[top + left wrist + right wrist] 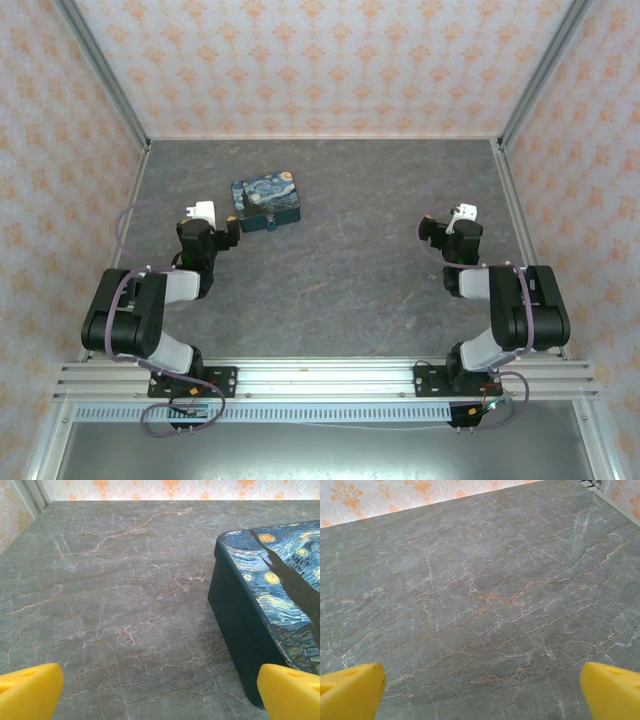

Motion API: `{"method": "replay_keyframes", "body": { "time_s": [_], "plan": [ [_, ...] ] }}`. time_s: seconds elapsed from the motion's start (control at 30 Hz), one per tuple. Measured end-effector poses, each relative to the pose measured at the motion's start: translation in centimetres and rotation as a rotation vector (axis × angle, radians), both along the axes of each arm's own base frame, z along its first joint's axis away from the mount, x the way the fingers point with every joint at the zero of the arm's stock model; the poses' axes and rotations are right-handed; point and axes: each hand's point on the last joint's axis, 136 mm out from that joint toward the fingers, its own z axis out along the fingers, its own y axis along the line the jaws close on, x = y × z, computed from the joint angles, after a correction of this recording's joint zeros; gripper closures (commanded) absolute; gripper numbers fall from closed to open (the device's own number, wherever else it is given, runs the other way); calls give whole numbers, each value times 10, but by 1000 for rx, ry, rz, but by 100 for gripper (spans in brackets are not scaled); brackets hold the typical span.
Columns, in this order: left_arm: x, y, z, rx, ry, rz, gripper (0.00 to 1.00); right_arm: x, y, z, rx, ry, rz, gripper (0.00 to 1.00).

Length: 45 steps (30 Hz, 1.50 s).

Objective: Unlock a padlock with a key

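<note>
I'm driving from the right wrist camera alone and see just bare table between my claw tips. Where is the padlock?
Observer: The padlock lies on the left half of the table, well to the left of your right claw.
Operator: Anything near it?
Observer: The key sits at the padlock's near edge. I can't tell whether it's inserted.
Operator: And my other arm?
Observer: The left claw is open, with the padlock just ahead on its right side.
</note>
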Motion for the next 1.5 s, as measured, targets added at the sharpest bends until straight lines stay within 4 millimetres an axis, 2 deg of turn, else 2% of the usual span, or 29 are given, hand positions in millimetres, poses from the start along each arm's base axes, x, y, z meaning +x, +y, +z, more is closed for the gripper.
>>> {"method": "replay_keyframes", "body": {
  "time_s": [0.5, 0.67, 0.77, 0.83, 0.93, 1.0, 1.1, 1.17, 1.23, 1.33, 1.5],
  "plan": [
    [0, 0, 0, 0, 0, 0, 0, 0, 0, -1, 0, 3, -1, 1],
    [0, 1, 0, -1, 3, 6, 0, -3, -9, -1, -6, 13, -55, 1],
    [-5, 2, 3, -3, 14, 13, 0, -8, -15, 10, -7, 8, -91, 1],
    [-9, 4, 15, -6, -4, 28, 0, -12, -18, 22, -9, 8, -113, 1],
    [-16, 10, 44, -30, -41, 73, 0, -14, -22, 51, 14, 0, -152, 1],
    [-18, 13, 67, -69, -51, 113, 0, -16, -22, 74, 39, -12, -160, 1],
    [-17, 13, 113, -162, -78, 150, 0, -29, -22, 100, 93, -17, -181, 1],
    [-19, 7, 136, -233, -94, 141, 0, -41, -21, 109, 141, 7, -200, 3],
    [-25, -3, 146, -304, -86, 115, 0, -54, -18, 110, 197, 50, -219, 9],
    [-38, -31, 138, -402, -22, 46, 0, -74, -12, 100, 279, 148, -239, 15],
    [-55, -96, 116, -525, 91, -107, 0, -110, 8, 61, 355, 396, -263, 23]
  ]
}}
